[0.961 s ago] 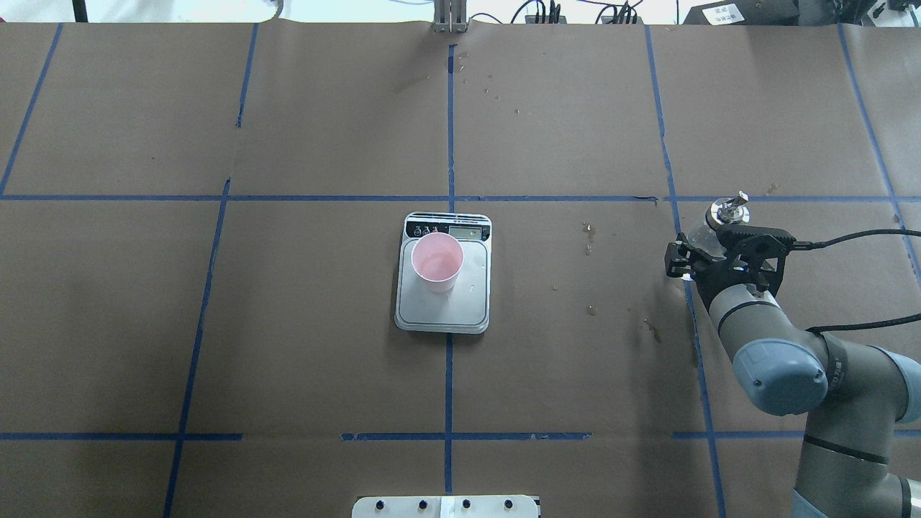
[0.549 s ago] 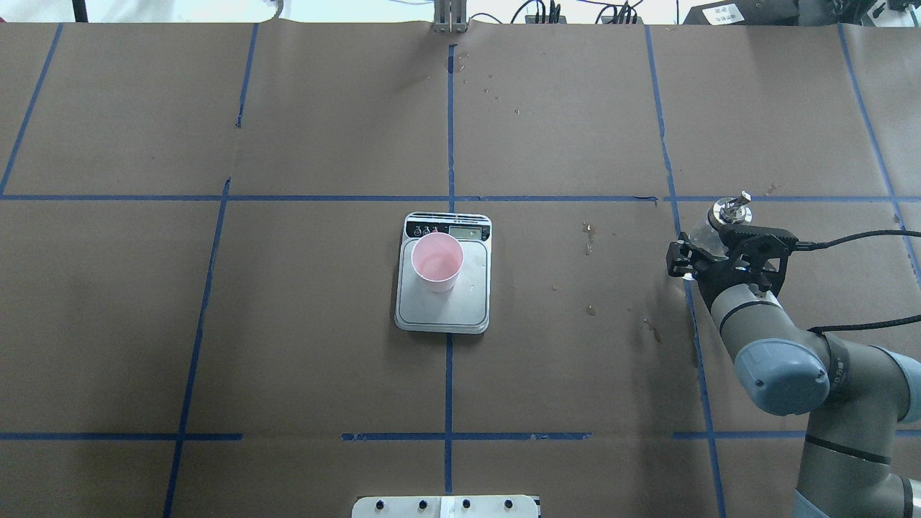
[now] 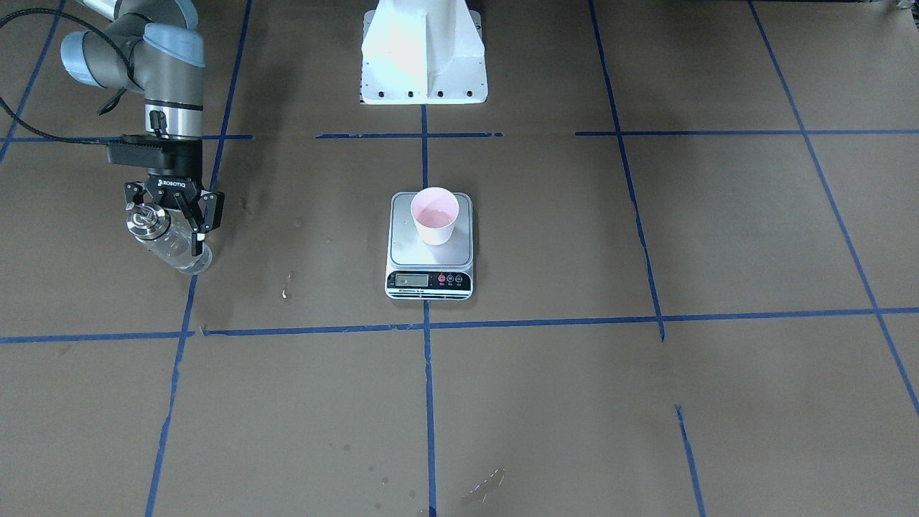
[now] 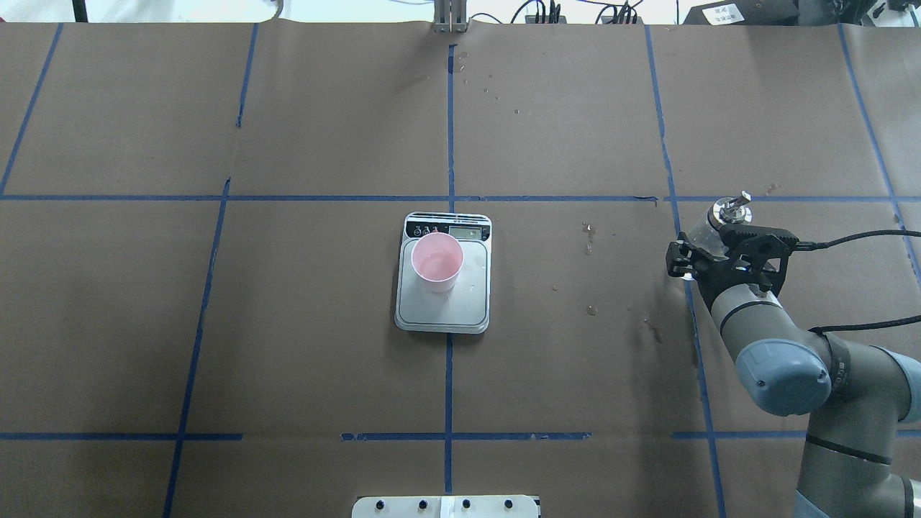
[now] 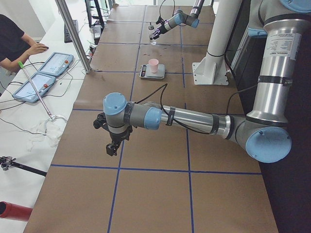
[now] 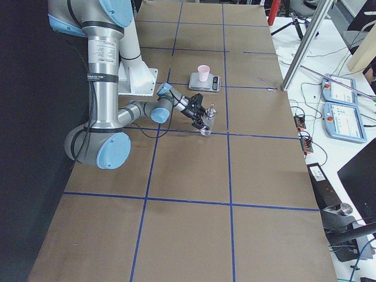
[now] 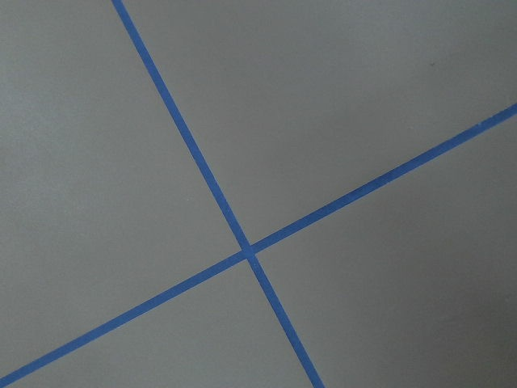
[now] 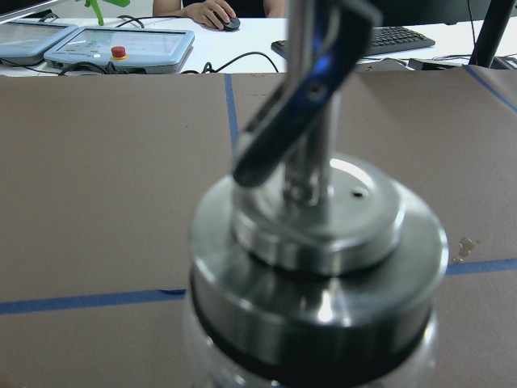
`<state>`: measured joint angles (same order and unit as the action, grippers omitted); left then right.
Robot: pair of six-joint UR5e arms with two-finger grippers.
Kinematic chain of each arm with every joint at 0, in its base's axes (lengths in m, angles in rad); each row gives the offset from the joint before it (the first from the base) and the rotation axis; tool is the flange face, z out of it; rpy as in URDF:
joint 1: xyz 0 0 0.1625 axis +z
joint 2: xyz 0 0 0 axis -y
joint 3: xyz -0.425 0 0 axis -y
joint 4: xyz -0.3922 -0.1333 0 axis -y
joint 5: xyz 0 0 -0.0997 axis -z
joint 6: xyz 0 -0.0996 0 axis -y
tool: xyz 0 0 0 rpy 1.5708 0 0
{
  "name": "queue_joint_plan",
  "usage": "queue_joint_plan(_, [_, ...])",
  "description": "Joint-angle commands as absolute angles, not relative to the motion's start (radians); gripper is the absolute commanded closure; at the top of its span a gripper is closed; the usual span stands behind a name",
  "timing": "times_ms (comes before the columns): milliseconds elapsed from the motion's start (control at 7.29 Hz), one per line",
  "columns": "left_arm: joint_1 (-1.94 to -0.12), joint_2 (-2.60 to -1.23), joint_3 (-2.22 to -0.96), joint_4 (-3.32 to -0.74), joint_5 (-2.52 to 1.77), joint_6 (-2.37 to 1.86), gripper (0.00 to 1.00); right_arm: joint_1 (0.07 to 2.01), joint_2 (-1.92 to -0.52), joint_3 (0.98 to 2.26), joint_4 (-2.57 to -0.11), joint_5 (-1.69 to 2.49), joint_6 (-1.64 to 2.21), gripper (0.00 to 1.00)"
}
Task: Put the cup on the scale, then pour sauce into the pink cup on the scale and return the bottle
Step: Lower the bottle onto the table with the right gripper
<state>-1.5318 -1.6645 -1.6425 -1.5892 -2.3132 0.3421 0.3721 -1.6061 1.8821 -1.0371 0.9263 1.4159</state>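
Note:
The pale pink cup (image 4: 437, 259) stands upright on the scale (image 4: 442, 308) at the table's middle, also in the front view (image 3: 434, 214) on the scale's steel platform (image 3: 428, 255). My right gripper (image 4: 711, 244) is shut on the clear glass bottle (image 4: 728, 211), far right of the scale. In the front view the gripper (image 3: 169, 228) holds the bottle (image 3: 179, 251) upright on the table. The silver pourer cap (image 8: 319, 267) fills the right wrist view. My left gripper (image 5: 112, 145) shows only in the exterior left view, and I cannot tell its state.
Brown paper with blue tape lines (image 4: 449, 360) covers the table. Wet spots (image 4: 590, 237) lie between scale and bottle. The robot's white base (image 3: 423, 54) stands behind the scale. The left wrist view shows only a tape cross (image 7: 249, 252). An operator (image 5: 14, 41) sits beyond the far edge.
My right gripper with the bottle has barely moved. The cup and the scale have not moved.

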Motion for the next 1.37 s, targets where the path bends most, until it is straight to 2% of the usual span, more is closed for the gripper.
queue_joint_plan(0, [-1.531, -1.664, -1.643, -1.589, -2.313, 0.342, 0.00, 0.371, -1.606, 1.882, -1.037, 0.927, 1.416, 0.51])
queue_joint_plan(137, [-1.532, -1.664, -1.643, -1.589, -2.313, 0.342, 0.00, 0.371, -1.606, 1.879, -1.037, 0.919, 1.420, 0.01])
queue_joint_plan(1235, [-1.531, -1.664, -1.649, -1.589, -2.313, 0.342, 0.00, 0.373, -1.640, 1.905, -1.057, 1.001, 1.408, 0.00])
